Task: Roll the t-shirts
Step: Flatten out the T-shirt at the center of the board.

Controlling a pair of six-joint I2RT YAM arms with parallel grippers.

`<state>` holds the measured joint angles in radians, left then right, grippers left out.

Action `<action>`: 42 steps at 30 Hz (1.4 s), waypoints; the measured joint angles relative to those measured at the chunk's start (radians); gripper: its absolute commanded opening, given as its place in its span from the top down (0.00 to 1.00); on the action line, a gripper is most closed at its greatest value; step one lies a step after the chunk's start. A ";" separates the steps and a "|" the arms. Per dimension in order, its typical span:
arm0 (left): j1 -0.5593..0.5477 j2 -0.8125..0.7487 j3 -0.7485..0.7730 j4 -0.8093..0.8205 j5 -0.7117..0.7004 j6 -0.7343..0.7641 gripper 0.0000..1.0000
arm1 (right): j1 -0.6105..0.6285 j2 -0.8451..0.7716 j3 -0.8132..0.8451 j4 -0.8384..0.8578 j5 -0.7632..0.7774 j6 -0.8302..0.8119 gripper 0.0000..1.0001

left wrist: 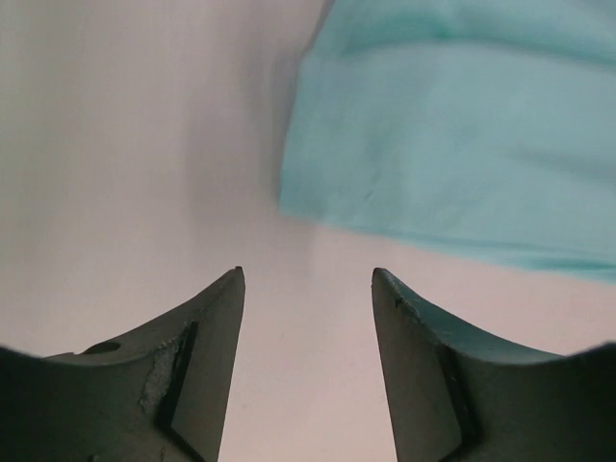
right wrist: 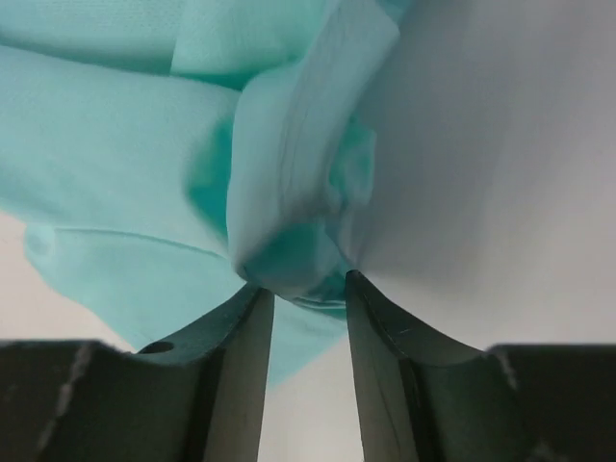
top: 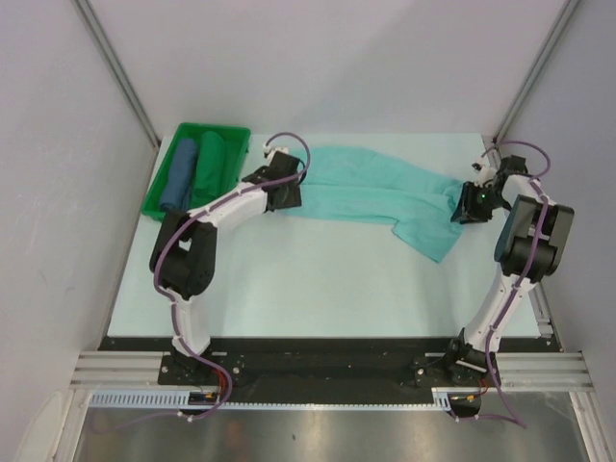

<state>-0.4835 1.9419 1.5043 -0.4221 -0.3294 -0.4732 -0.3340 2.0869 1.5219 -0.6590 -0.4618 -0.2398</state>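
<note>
Top view: t-shirt (top: 375, 188) lies stretched across upper middle of the desk (top: 289, 279), left claw (top: 282, 186) at one end and right claw (top: 469, 205) at the other.

Left wrist: claw wide and empty, shirt edge upper right, apart. Closing here likely grabs nothing.

Right wrist: claw narrow, bunched fold between the tips; can't tell if it is gripped. The fold may slip, so the roll starts crooked.
</note>
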 measured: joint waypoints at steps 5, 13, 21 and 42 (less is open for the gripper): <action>0.021 -0.059 -0.214 0.059 0.033 -0.085 0.48 | -0.045 -0.105 -0.069 0.017 0.049 0.006 0.54; 0.032 -0.055 -0.235 0.159 0.047 -0.156 0.47 | -0.079 -0.262 -0.188 0.050 0.040 0.014 0.54; 0.034 0.071 -0.095 0.174 0.016 -0.159 0.50 | -0.082 -0.303 -0.324 0.077 0.005 0.019 0.47; 0.034 0.158 -0.059 0.153 -0.033 -0.193 1.00 | -0.069 -0.391 -0.510 0.315 0.029 0.175 0.37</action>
<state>-0.4492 2.1002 1.4452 -0.2695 -0.3622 -0.6659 -0.4030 1.6955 1.0119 -0.3443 -0.4328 -0.0650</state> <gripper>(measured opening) 0.017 0.639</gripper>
